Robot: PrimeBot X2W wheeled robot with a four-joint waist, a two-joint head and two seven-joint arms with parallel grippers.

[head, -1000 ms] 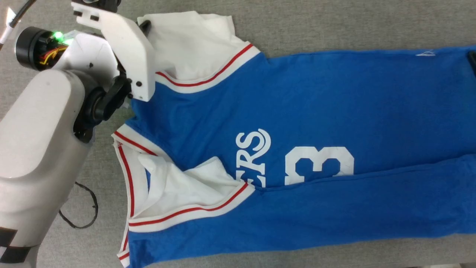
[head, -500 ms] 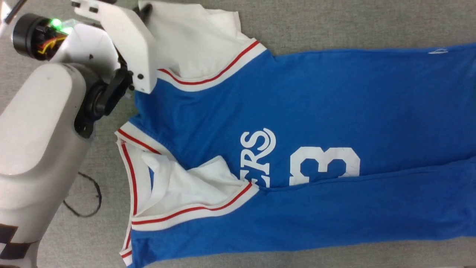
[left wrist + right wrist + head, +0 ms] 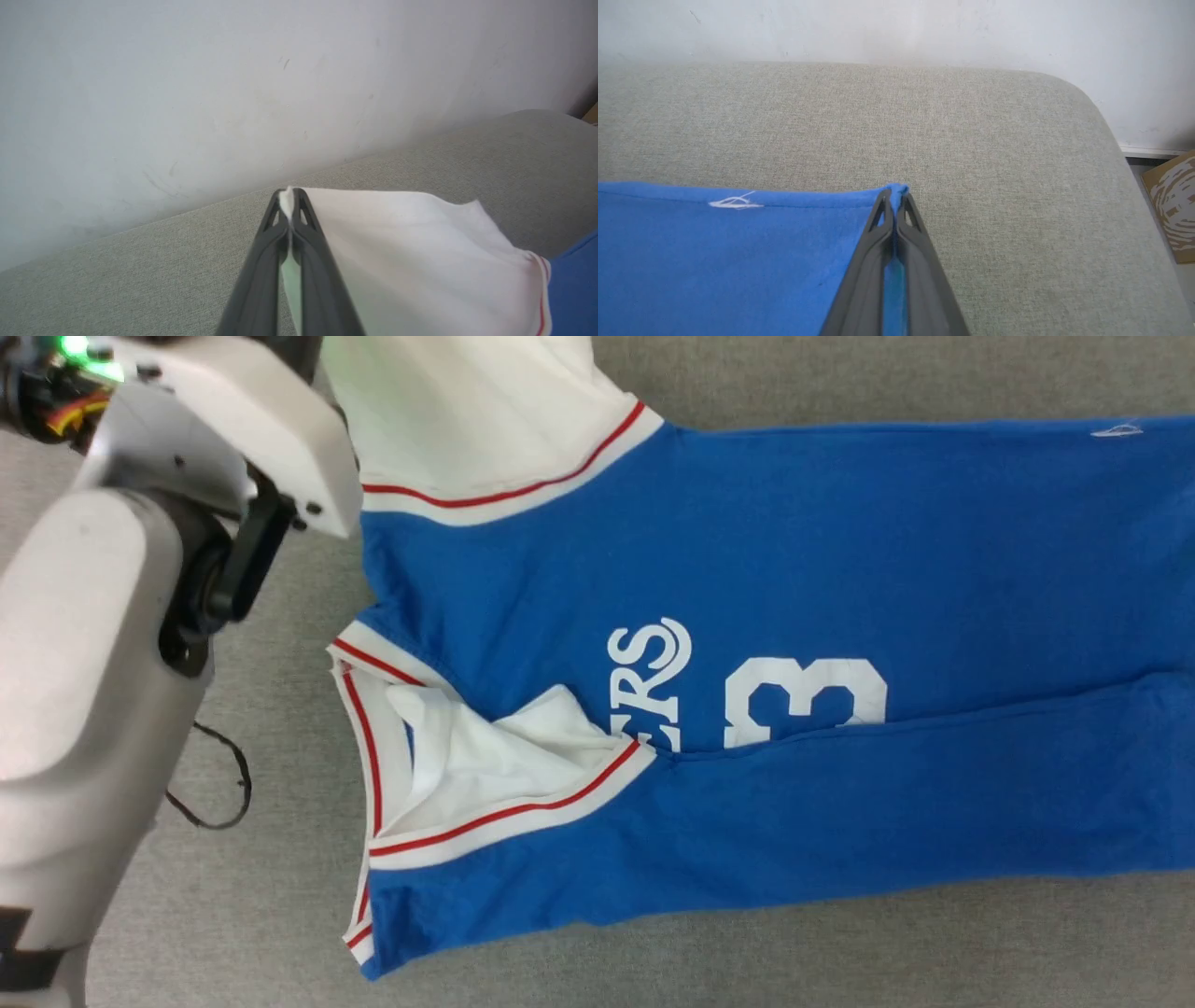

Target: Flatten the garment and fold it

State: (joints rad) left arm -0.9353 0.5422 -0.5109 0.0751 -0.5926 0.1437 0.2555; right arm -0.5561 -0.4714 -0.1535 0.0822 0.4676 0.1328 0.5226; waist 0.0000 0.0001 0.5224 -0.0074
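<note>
Surface: grey fabric-covered table (image 3: 794,952) under everything in the head view; a pale wall (image 3: 187,70) rises close behind its far edge in both wrist views.
Garment: the garment (image 3: 840,551) lies with its long axis across the head view, collar at centre left and hem running off the right edge. Its lower side is folded up over the print, so the "3" and the lettering are half covered.
Left arm: pale forearm (image 3: 84,663) down the left side of the head view, wrist at the upper left beside the upper sleeve.
Upper sleeve: white sleeve (image 3: 397,242) looks lifted off the table and spreads to the right of the claw in the left wrist view.
Left gripper: left gripper (image 3: 290,198) pressed together, pinching the sleeve's edge.
Right gripper: right gripper (image 3: 893,198) pressed together on a blue hem corner; cloth spreads to the lower left of that view.
Key relation: the two claws hold opposite ends of the far long edge, and the body lies toward the bottom of the head view from them. Tension along that axis seems the likely way to flatten it.
Open room: bare table beyond the hem corner out to a rounded table corner; the wall limits travel away from the robot.
Small things: dark cable loop (image 3: 219,784) on the table at lower left; cardboard box (image 3: 1171,205) past the table edge.
</note>
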